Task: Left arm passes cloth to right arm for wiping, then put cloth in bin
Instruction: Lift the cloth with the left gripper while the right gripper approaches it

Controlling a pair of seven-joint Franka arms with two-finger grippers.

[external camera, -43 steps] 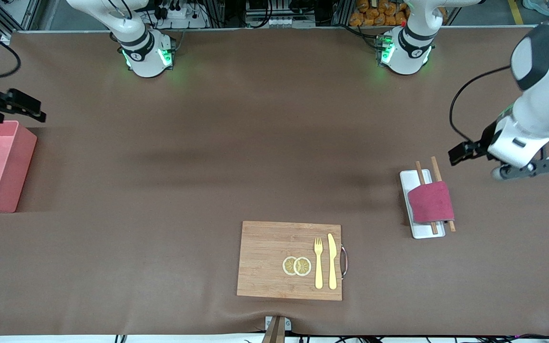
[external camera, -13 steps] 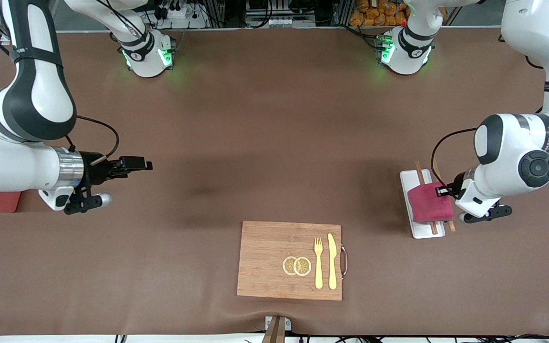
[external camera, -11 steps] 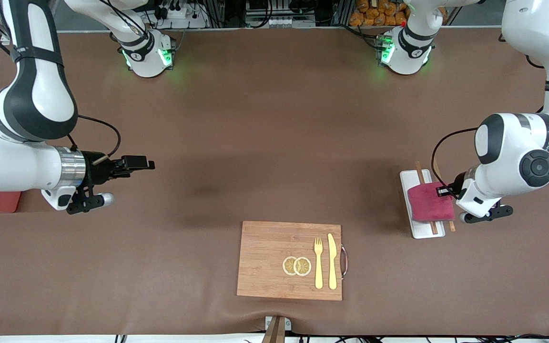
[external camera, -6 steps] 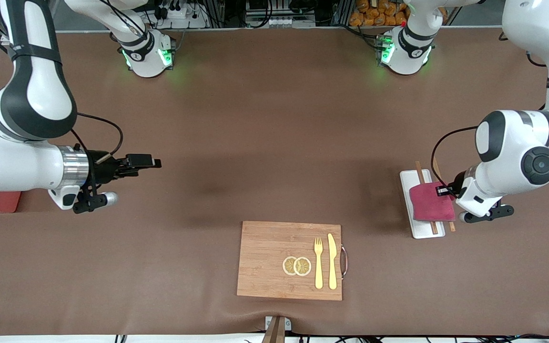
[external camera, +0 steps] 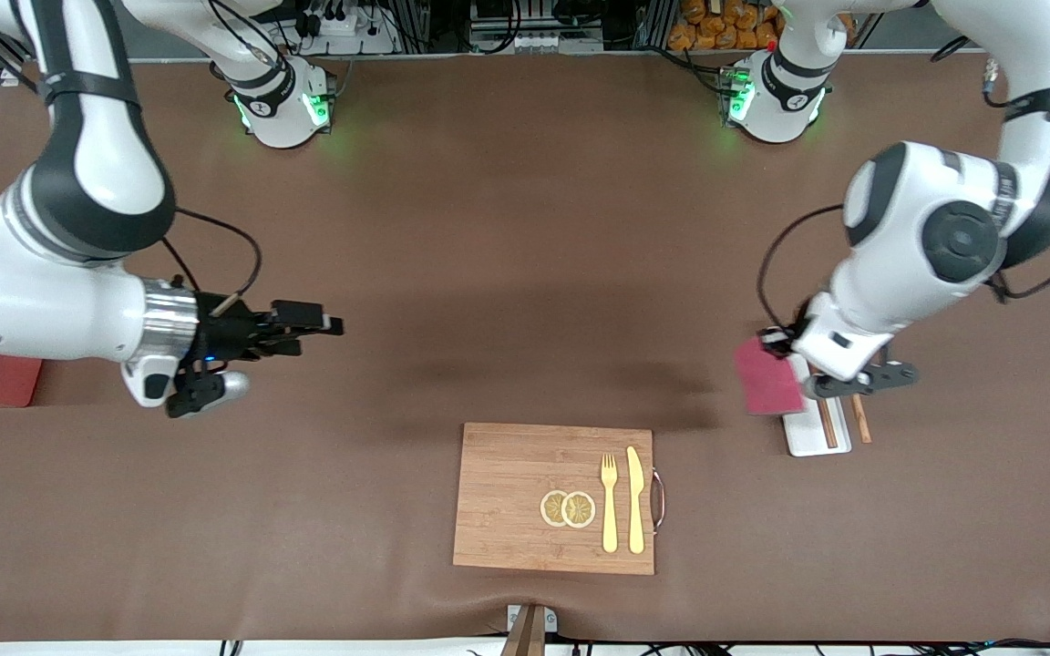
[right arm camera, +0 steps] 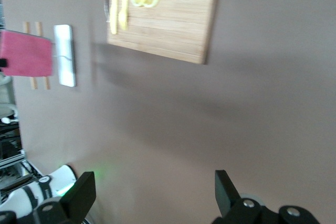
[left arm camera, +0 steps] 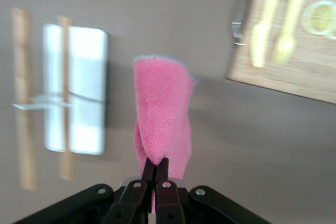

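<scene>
left gripper (left arm camera: pixel 154 174) is pinching the cloth (external camera: pixel 767 387), hanging limp over the white tray's (external camera: pixel 806 437) edge; soft, light, take the free bottom corner; right gripper (external camera: pixel 306 325) is gaping wide.

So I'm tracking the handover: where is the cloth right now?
The cloth hangs in the air from the shut left gripper, beside the white tray at the left arm's end of the table.

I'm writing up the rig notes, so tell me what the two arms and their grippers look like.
Both arms are glossy white with rounded black joint covers and black bands. The right arm shows a silver metal wrist ring. Loose black cables loop along each forearm. The left gripper and right gripper are black with slim straight fingers. Green lights glow on both white bases.
</scene>
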